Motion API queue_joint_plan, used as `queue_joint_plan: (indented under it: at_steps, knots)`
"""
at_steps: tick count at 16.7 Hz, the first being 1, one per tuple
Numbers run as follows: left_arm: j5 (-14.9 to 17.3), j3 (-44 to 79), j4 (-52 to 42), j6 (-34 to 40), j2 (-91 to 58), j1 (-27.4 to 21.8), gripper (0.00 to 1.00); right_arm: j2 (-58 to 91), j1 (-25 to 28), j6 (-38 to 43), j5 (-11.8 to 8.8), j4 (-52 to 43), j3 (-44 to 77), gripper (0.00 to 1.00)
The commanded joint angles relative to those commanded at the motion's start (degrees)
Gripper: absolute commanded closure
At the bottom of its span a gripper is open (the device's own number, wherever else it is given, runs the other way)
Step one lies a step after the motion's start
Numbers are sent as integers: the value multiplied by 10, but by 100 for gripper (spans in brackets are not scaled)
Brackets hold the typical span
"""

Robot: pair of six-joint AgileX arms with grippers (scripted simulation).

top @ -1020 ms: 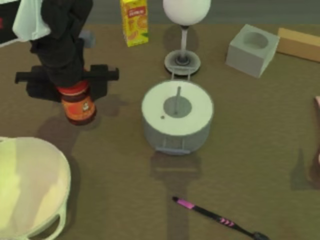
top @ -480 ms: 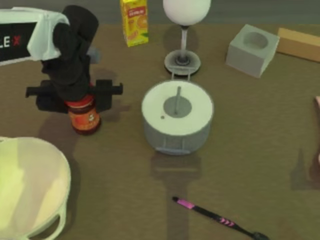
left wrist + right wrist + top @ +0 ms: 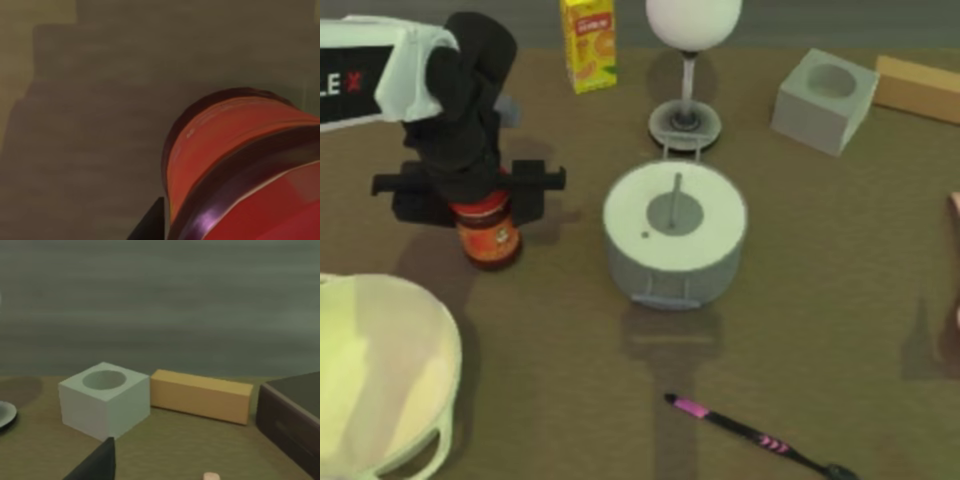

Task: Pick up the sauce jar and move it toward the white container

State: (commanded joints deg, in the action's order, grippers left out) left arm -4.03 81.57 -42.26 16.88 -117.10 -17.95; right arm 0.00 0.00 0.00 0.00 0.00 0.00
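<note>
Gripping the sauce jar (image 3: 488, 232) by its lid at table's left, your left gripper (image 3: 470, 190) is clenched on it; it's already moved toward the white container (image 3: 675, 235), so open the gripper and let it go there.

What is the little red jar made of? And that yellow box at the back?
The sauce jar looks like shiny glass: dark sauce seems to show through, and there's a glossy glint by its orange-red lid, which could be metal or plastic. The juice carton looks like printed cardboard, flat-sided and matte.
</note>
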Motion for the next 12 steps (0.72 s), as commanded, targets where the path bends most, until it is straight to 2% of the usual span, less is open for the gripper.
queue_joint_plan:
  at_steps: [8, 12]
  knots:
    - [0, 0, 0, 0, 0, 0, 2, 0, 0, 0, 0, 0, 0, 0]
    - [0, 0, 0, 0, 0, 0, 0, 0, 0, 0, 0, 0, 0, 0]
